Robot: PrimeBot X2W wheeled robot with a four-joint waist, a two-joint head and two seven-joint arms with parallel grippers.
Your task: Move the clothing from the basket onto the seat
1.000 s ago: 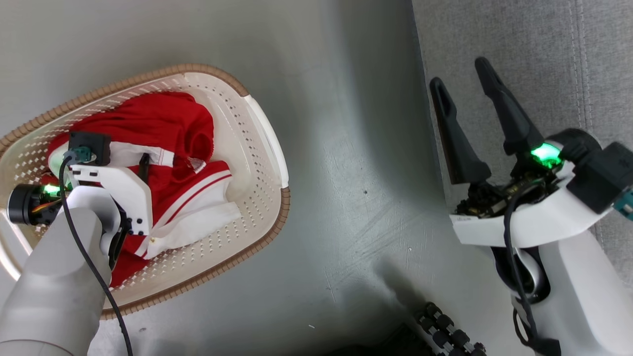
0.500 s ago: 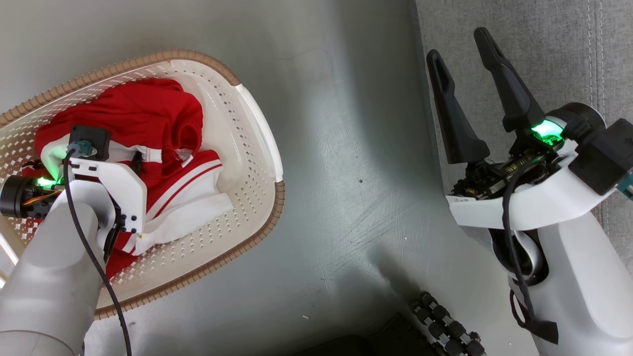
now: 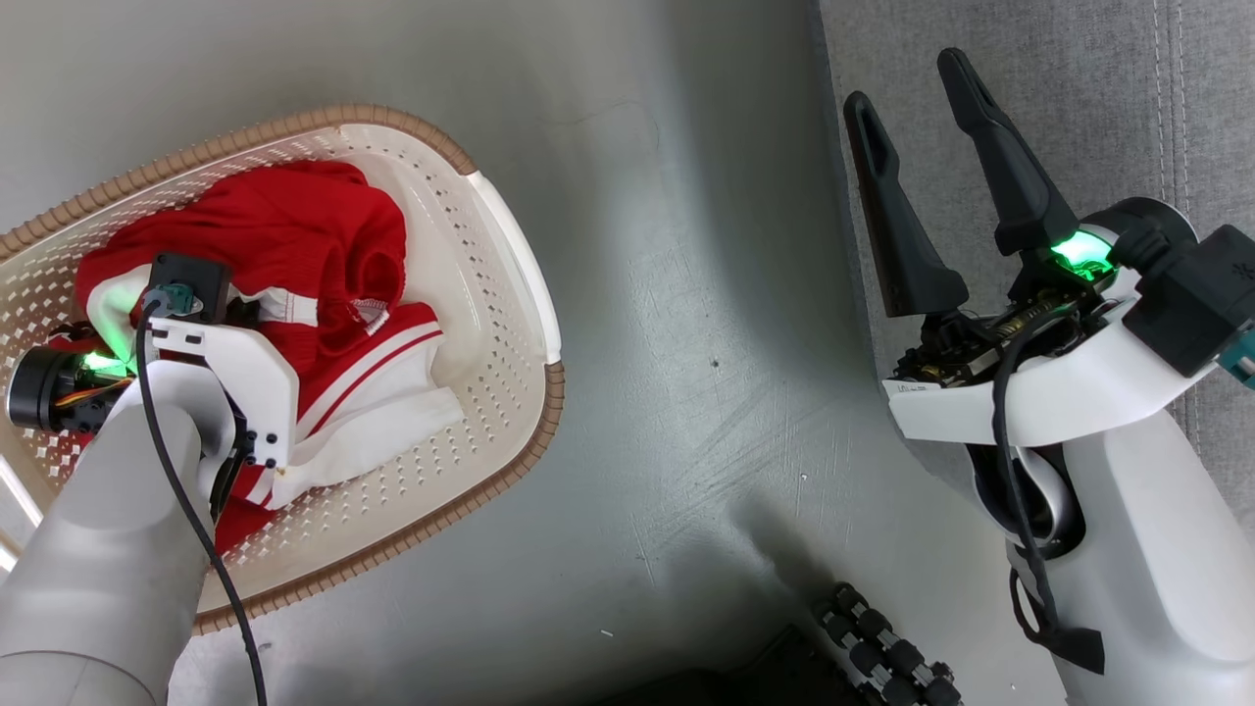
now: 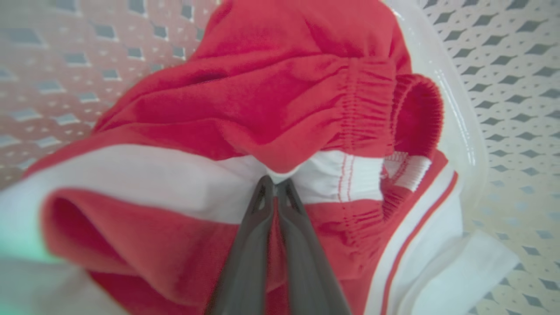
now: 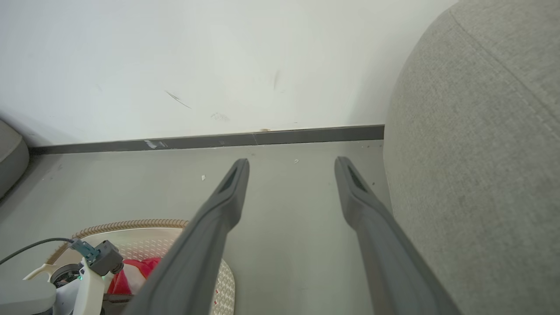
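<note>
**A:** What's on the left?

**B:** The left forearm (image 3: pixel 108 549) slopes down into the basket (image 3: pixel 510 265) with its wrist bent over the pile. The left end effector (image 4: pixel 275 181) has its fingers pressed together, pinching a fold of the clothing (image 3: pixel 294 226) at a white band.

**A:** Where's the clothing?

**B:** Heaped inside the basket.

**A:** And further right?

**B:** Across the bare floor (image 3: pixel 686 294) from the basket, the right end effector (image 3: pixel 904 78) points up and away. Its fingers are spread wide and hold nothing, beside the seat (image 3: pixel 1079 88).
</note>
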